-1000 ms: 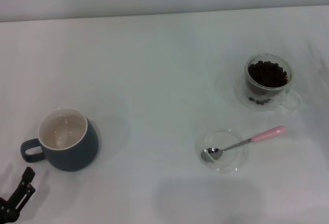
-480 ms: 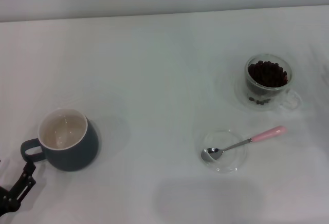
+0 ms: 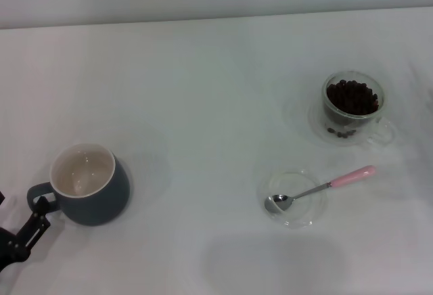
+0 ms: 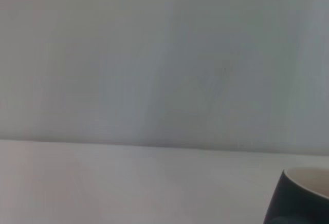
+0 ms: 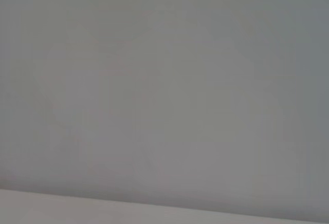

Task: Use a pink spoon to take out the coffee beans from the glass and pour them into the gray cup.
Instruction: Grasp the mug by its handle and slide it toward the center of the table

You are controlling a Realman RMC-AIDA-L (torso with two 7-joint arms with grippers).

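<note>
Pink handle on the pink spoon [image 3: 319, 188] points off toward the robot's right and a bit away from it, while the shiny bowl end sits toward the middle of the tabletop [image 3: 203, 92], resting in a flat clear saucer [image 3: 294, 199]. So its long axis runs mostly sideways with a slight tilt, handle sticking out past the saucer rim.

Just beyond it, further from the robot, is the glass [image 3: 353, 107], pretty full of coffee beans [image 3: 352, 97]; its clear side handle is hard to pick out against the white top.

Way over on the robot's left sits the gray cup [image 3: 86, 183], loop handle facing outward to the left. Left gripper [image 3: 30, 229] is right beside that handle, low at the near corner, mostly cut off by the edge, but its fingers are apart. Left wrist view only catches a sliver of the cup [image 4: 300, 198]. Right gripper isn't visible anywhere.
</note>
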